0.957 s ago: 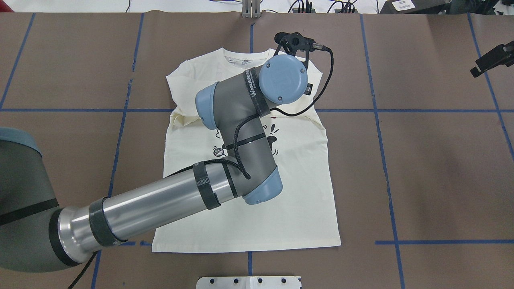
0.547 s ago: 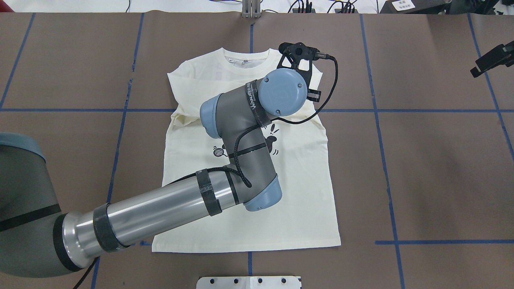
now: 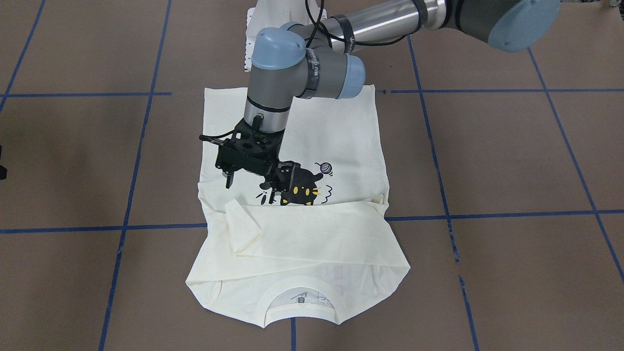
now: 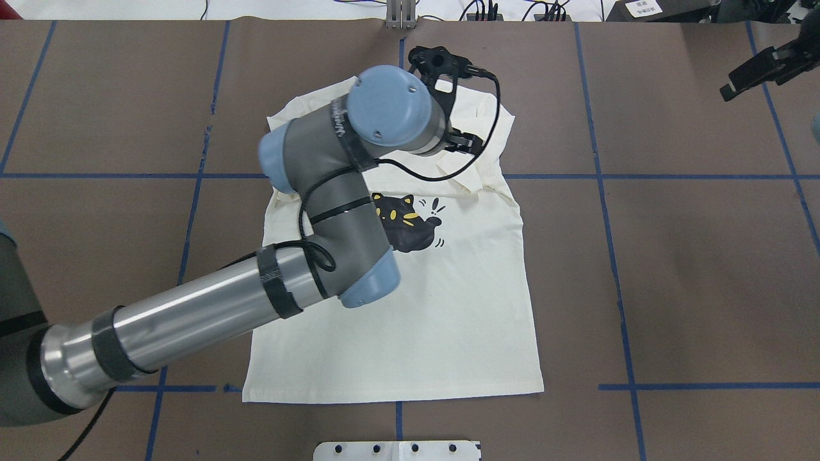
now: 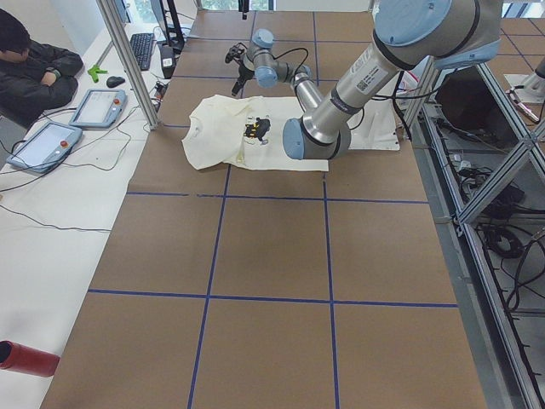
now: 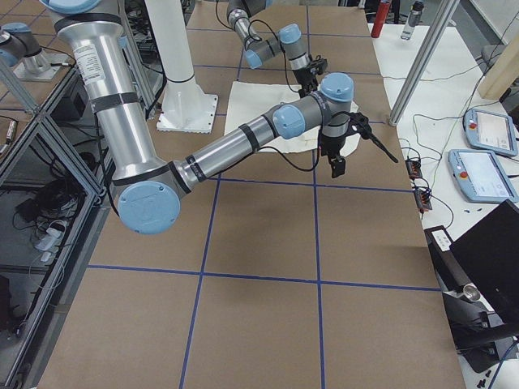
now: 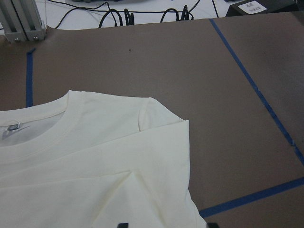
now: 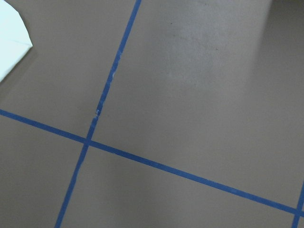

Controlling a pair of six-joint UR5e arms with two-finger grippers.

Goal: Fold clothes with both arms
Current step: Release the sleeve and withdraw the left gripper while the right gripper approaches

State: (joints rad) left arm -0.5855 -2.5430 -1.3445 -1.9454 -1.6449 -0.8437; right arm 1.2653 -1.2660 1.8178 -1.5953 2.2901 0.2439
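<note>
Our left gripper (image 3: 251, 190) hangs over the T-shirt (image 3: 341, 146), fingers (image 3: 227, 181) spread wide and empty, just beside the cat print (image 3: 300, 194). We see the shirt flat on the table (image 3: 487, 146), sleeves (image 3: 302, 229) folded across between cat print and collar (image 3: 300, 293). The right gripper (image 4: 737, 84) sits well away from the cat print; its spread we cannot tell.

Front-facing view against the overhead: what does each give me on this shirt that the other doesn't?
Only the front-facing view plainly shows the left gripper, open by the cat print, the sleeves folded across the chest and the whole collar. Only the overhead shows the full hem and the right gripper, well off the T-shirt. Both show the T-shirt print-up with the left arm over it.
</note>
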